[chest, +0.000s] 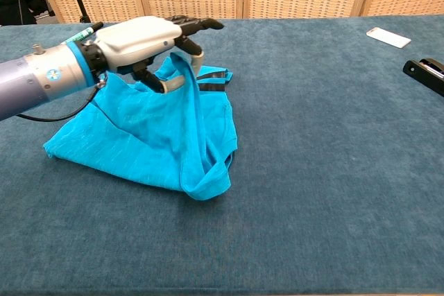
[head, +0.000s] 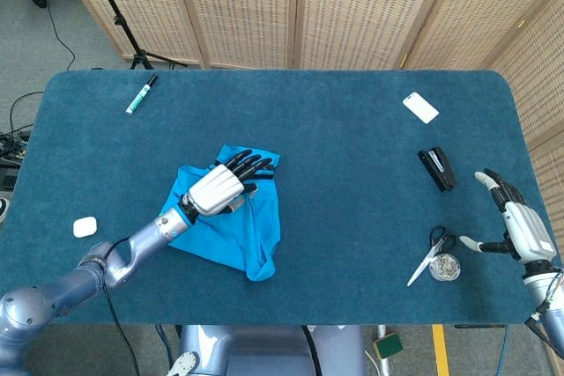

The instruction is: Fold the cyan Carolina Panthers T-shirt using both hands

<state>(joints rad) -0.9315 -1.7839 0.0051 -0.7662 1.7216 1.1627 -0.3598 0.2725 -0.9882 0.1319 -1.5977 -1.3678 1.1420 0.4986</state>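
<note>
The cyan T-shirt (head: 249,228) lies crumpled on the left half of the blue table, its black-striped edge (chest: 214,75) toward the far side. My left hand (head: 221,187) hovers over it and pinches a fold of the cloth between thumb and fingers. In the chest view that hand (chest: 147,38) holds the fold raised off the table, and the T-shirt (chest: 149,140) hangs down from it in a tent shape. My right hand (head: 521,224) stays near the table's right edge, fingers spread and holding nothing; the chest view does not show it.
A green marker (head: 140,94) lies far left, a white earbud case (head: 84,227) near left. On the right are a white phone (head: 420,107), a black stapler (head: 437,168), scissors (head: 427,255) and a small round jar (head: 446,267) close to the right hand.
</note>
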